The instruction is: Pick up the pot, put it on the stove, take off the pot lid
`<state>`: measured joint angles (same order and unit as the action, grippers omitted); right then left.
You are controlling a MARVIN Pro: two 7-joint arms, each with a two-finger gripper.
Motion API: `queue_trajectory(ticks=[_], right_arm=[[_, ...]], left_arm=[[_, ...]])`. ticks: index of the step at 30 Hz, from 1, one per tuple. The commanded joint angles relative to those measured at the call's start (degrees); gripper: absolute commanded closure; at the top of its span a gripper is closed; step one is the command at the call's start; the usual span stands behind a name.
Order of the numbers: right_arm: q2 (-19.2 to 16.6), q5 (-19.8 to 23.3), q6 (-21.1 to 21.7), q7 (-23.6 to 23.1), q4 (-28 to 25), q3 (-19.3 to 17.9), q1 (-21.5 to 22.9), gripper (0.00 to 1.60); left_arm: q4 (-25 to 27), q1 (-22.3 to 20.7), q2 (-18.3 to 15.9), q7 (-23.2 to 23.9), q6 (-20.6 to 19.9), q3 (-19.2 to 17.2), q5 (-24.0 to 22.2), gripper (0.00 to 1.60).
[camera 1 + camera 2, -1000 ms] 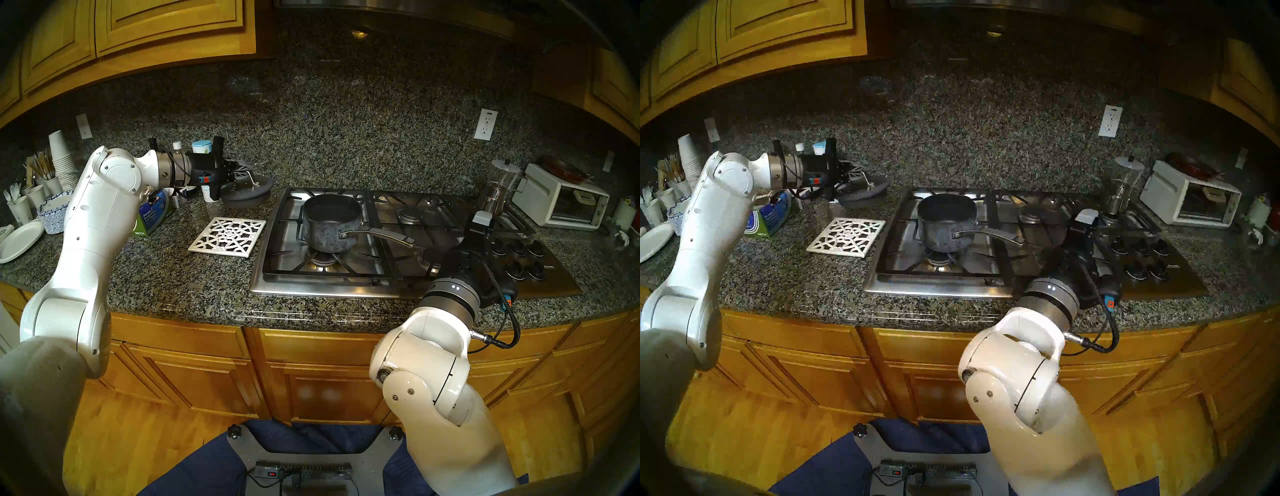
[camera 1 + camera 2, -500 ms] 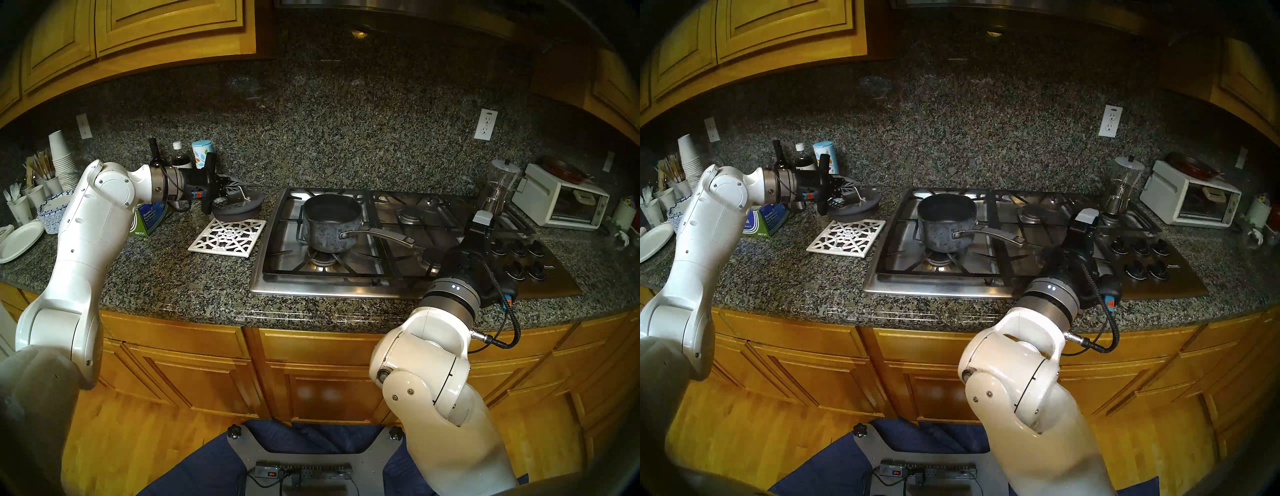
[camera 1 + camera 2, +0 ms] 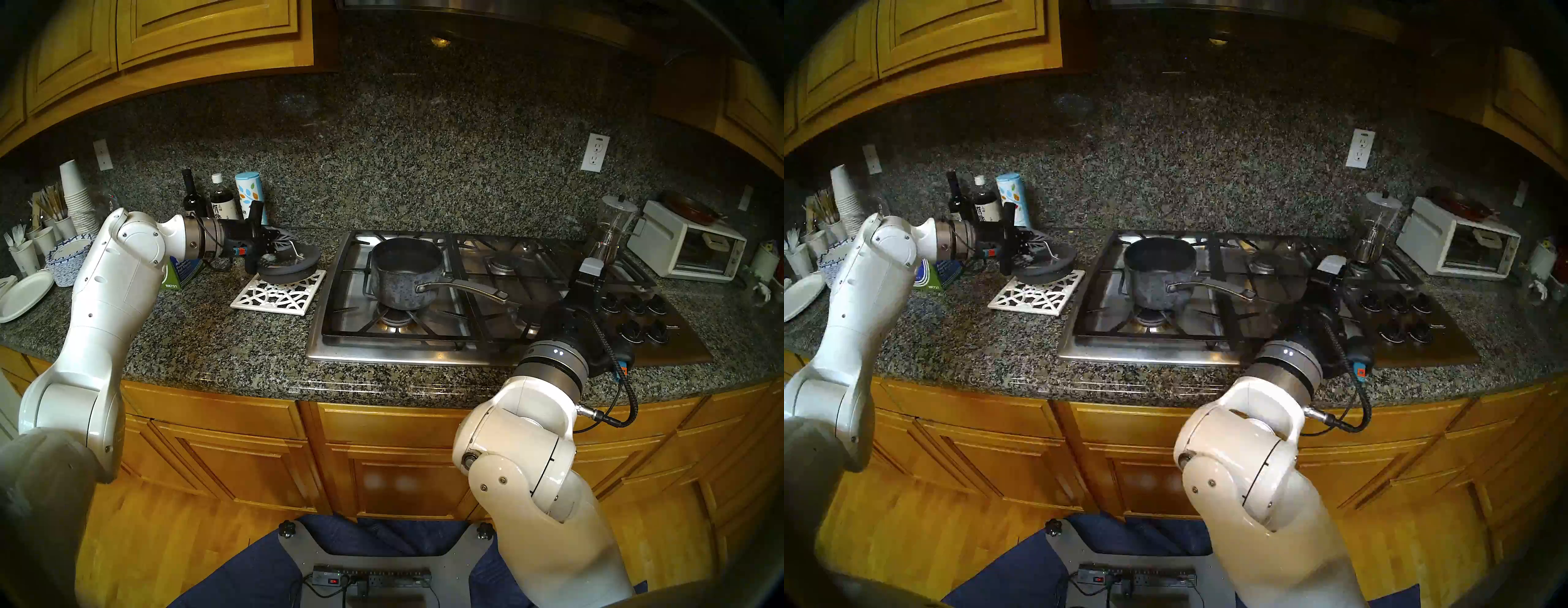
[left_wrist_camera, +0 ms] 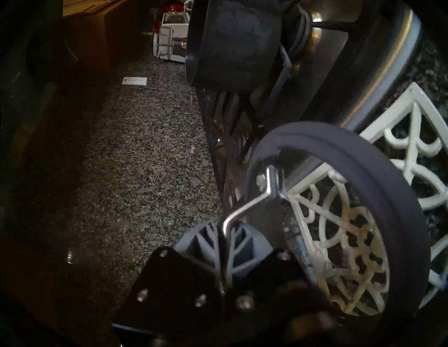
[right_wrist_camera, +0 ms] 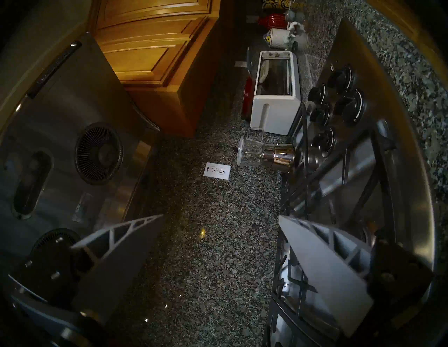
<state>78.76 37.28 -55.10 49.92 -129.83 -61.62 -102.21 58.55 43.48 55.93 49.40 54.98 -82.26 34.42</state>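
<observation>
**Q:** What did your left gripper have, and where was it?

**A:** My left gripper (image 4: 226,232) was clamped on the arched silver metal loop handle (image 4: 252,201) of the round glass lid with the dark grey rim (image 3: 290,262). I held the lid tilted over the far corner of the white lattice trivet (image 3: 278,293) on the speckled granite counter (image 3: 212,339); whether its rim touched the trivet, I could not tell. My right gripper (image 5: 219,244) had its ribbed grey fingers (image 5: 322,261) wide apart with nothing between them, near the front of the stove.

**Q:** How did the lid seem likely to handle?

**A:** I judged it rigid and fairly light, but breakable: smooth clear glass, the trivet's pattern showing through it. The thin wire handle was the one sensible place to hold, though round and slick, so the lid could swing or slip. I thought it wanted a gentle setting-down.

**Q:** And the pot?

**A:** The small dark grey mottled saucepan with the long dark metal handle (image 3: 405,271) stood uncovered on the black cast-iron grate of the wide stainless steel gas cooktop (image 3: 382,354). It looked stiff and heavier, best taken by its handle.
</observation>
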Motion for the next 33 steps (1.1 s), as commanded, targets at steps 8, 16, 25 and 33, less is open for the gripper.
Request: queue_trajectory(ticks=[8, 16, 25, 33], right_arm=[[0.1, -1.0, 0.1, 4.6, -1.4, 0.0, 0.8, 0.00], [0.0, -0.9, 0.1, 4.5, -1.4, 0.0, 0.8, 0.00], [0.1, -1.0, 0.1, 4.6, -1.4, 0.0, 0.8, 0.00], [0.1, -1.0, 0.1, 4.6, -1.4, 0.0, 0.8, 0.00]], left_arm=[[-2.3, -1.2, 0.7, -4.4, 0.0, -2.4, 0.3, 1.60], [-3.2, 0.0, 1.1, -6.9, 0.0, -3.0, 0.6, 1.60], [-2.2, 2.1, 0.0, -8.8, 0.0, -2.3, 1.6, 1.60], [-2.0, 2.9, -1.0, -10.6, 0.0, -1.7, 2.7, 1.60]])
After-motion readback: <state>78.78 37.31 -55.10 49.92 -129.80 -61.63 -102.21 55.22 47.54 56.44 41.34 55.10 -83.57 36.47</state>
